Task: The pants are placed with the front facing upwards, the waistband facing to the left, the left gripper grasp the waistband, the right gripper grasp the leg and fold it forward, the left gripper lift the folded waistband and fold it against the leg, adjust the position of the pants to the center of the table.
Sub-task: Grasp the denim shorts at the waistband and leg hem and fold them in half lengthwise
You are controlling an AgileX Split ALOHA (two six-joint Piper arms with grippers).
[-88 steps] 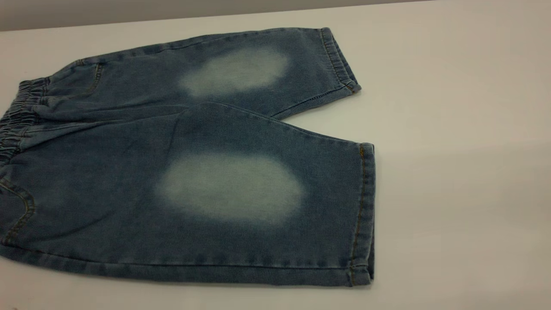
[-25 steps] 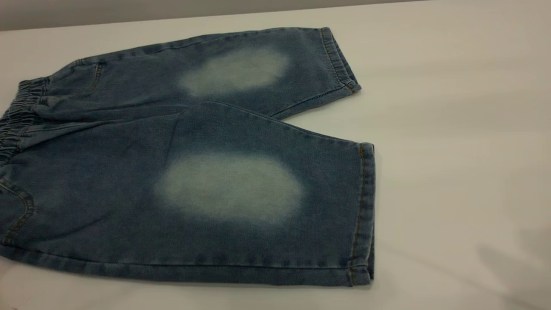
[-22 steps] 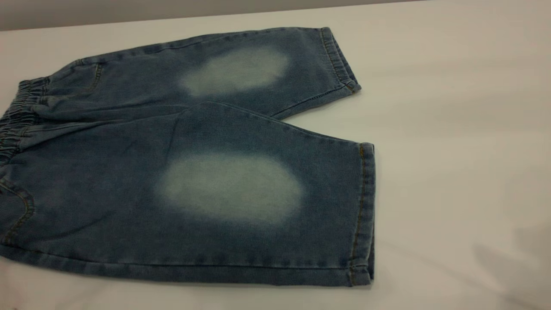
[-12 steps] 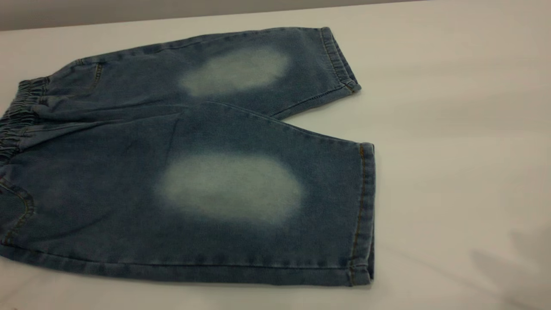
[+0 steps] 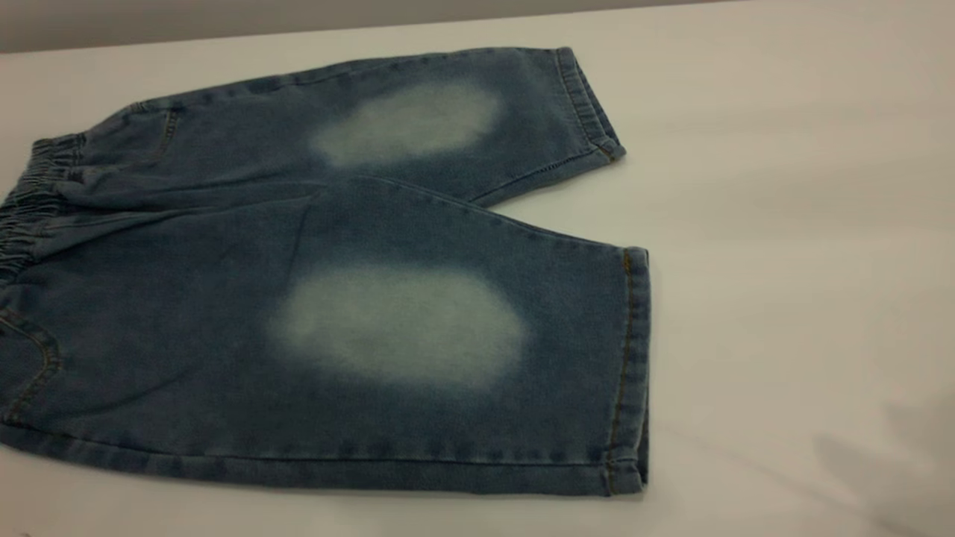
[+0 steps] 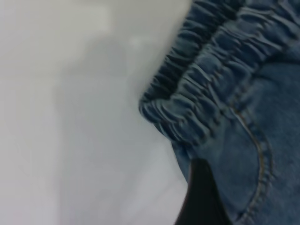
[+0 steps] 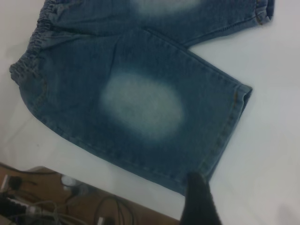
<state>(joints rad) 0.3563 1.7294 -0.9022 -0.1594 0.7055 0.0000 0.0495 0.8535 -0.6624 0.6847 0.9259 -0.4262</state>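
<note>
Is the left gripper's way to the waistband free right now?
Probably yes. The left gripper hangs just above the pants beside the waistband, and nothing lies between them; the table next to it is bare.

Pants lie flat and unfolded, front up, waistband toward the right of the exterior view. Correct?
Not quite: the exterior view shows the waistband at the left, not the right. The pants do lie flat and unfolded, front up, on the table.

Perhaps larger shadow (image 5: 895, 477), lower right.
</note>
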